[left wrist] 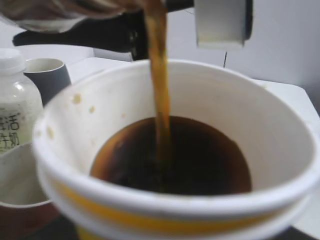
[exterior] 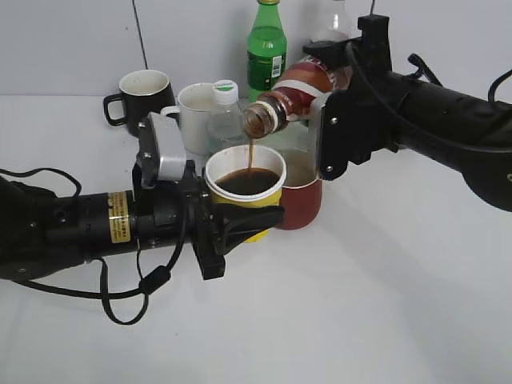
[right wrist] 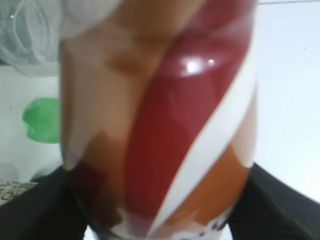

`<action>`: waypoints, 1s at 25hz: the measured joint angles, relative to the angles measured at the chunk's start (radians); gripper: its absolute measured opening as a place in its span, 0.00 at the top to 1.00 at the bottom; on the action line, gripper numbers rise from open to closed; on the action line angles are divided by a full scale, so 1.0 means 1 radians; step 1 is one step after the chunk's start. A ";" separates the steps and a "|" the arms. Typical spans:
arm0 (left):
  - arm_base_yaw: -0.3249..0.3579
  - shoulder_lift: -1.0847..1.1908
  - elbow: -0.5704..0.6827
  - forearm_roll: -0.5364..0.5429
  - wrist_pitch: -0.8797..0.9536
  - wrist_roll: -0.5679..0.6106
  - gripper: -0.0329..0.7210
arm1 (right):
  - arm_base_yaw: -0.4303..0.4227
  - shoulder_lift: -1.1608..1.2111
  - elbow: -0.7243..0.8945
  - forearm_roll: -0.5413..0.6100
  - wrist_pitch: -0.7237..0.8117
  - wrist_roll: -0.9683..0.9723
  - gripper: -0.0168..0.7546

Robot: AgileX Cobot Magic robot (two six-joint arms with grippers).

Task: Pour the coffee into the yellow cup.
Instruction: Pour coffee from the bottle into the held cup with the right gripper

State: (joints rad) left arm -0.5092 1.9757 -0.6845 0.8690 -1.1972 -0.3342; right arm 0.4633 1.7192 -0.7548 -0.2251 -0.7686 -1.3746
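One thin stream of coffee (exterior: 298, 85) falls into the yellow cup (exterior: 246, 182).

Right pincer (exterior: 336, 112) clamps the tilted bottle, mouth just above the cup clamped in the left pincer (exterior: 232, 220); next, judge the fill and tip upright.

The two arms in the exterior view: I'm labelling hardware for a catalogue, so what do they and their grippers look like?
Both arms are black and tubular. The left arm carries a yellow warning sticker, a silver-grey camera block above its wrist and loose black cables looping on the white table. Its left gripper has black fingers. The right arm is black with a cable, and the right gripper has black fingers.
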 joint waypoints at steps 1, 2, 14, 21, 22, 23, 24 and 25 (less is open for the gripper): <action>0.000 0.000 0.000 -0.003 0.000 0.000 0.52 | 0.000 0.000 0.000 0.000 0.000 0.024 0.31; 0.000 0.000 0.001 -0.016 0.000 0.000 0.52 | 0.000 0.000 0.000 0.000 0.000 0.049 0.31; 0.025 -0.015 0.002 -0.079 0.003 0.000 0.52 | 0.000 0.000 0.000 0.004 -0.074 0.484 0.31; 0.137 -0.047 0.004 -0.083 0.009 0.000 0.52 | 0.000 0.000 0.003 0.049 -0.081 0.974 0.31; 0.150 -0.047 0.004 -0.083 0.015 0.000 0.52 | 0.000 0.000 0.009 0.050 -0.081 1.035 0.31; 0.175 -0.047 0.004 -0.083 0.028 0.000 0.52 | 0.000 0.000 0.016 0.050 -0.081 1.091 0.31; 0.179 -0.047 0.004 -0.083 0.032 0.000 0.52 | 0.000 0.000 0.028 0.053 -0.081 1.133 0.31; 0.209 -0.047 0.004 -0.086 0.035 0.000 0.52 | 0.000 0.000 0.043 0.063 -0.081 1.170 0.31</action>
State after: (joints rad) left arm -0.3004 1.9288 -0.6807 0.7834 -1.1619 -0.3342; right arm 0.4633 1.7192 -0.7116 -0.1621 -0.8495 -0.2049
